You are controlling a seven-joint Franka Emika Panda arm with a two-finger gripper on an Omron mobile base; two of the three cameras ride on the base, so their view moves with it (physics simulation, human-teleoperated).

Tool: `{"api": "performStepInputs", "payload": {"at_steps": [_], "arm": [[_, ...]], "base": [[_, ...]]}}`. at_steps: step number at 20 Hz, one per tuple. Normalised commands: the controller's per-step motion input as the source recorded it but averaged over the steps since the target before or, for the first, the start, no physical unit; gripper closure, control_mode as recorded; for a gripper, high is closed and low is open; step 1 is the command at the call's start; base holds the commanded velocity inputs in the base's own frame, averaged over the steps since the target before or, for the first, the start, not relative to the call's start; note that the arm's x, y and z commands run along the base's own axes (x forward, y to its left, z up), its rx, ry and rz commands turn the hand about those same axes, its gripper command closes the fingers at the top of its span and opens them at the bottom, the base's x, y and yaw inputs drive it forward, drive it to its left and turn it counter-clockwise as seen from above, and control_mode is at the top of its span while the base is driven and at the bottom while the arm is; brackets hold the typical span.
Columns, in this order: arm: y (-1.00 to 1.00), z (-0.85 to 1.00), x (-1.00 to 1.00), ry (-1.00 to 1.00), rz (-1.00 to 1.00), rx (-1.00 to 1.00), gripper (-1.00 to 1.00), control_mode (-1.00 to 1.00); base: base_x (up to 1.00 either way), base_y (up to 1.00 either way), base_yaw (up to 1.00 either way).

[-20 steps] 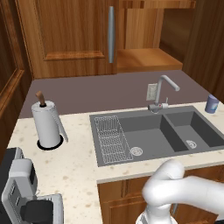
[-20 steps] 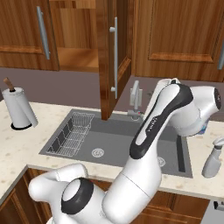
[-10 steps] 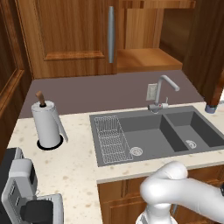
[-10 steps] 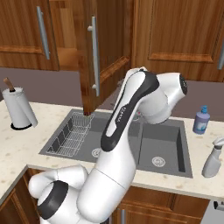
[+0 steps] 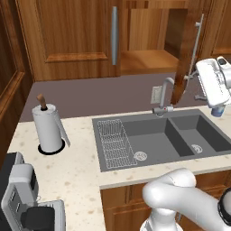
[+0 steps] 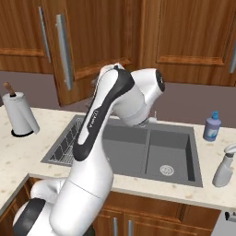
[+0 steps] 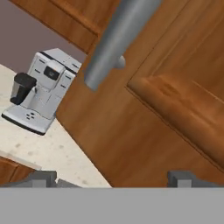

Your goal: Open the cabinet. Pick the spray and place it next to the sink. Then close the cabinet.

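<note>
The hand [image 7: 111, 178] is held wide and empty, facing the half-open cabinet door [image 7: 166, 109] beside its handle [image 7: 114, 41].

The right cabinet door [image 5: 187, 49] swung from nearly edge-on to partly closed, its handle [image 5: 196, 43] now at about 10 o'clock from the faucet [image 5: 164, 94]. The arm [image 6: 99, 124] swept leftward across the sink [image 6: 152, 147], uncovering the blue bottle [image 6: 212, 126] at 3 o'clock.
</note>
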Motion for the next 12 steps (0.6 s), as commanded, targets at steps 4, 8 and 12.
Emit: {"api": "performStepInputs", "payload": {"at_steps": [4,8,12], "arm": [[1.0,0.39,-0.17,-0.1,0.0,0.0,-1.0,-1.0],[0.9,0.33,0.04,-0.12,-0.01,-0.01,-1.0,-1.0],[0.69,0.01,0.36,-0.13,-0.01,-0.01,-1.0,-1.0]], "base": [[0.0,0.0,0.0],[0.0,0.0,0.0],[0.0,0.0,0.0]]}}
